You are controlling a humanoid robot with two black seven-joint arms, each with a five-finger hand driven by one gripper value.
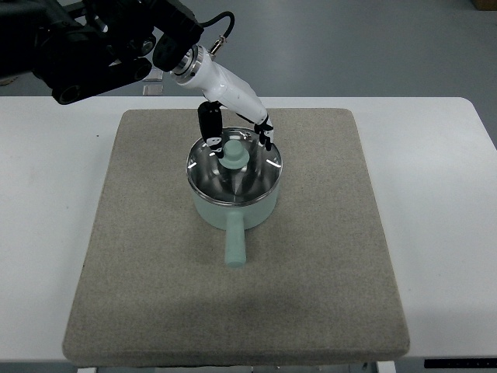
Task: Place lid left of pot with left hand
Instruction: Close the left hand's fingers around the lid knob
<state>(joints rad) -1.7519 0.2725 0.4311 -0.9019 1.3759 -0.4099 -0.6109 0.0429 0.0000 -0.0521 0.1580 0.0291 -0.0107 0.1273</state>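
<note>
Your white table [443, 233] carries the grey mat [155, 295]; in the middle of the mat stands the pale green pot [233, 211], handle pointing toward you; the metal lid [233, 172] sits on it, green knob [235, 155] up; your left hand [233, 134] hangs right over the lid's far edge, arm slanting down from the upper left; dark fingers [210, 124] reach down on either side of the knob, spread, not closed on it.
</note>
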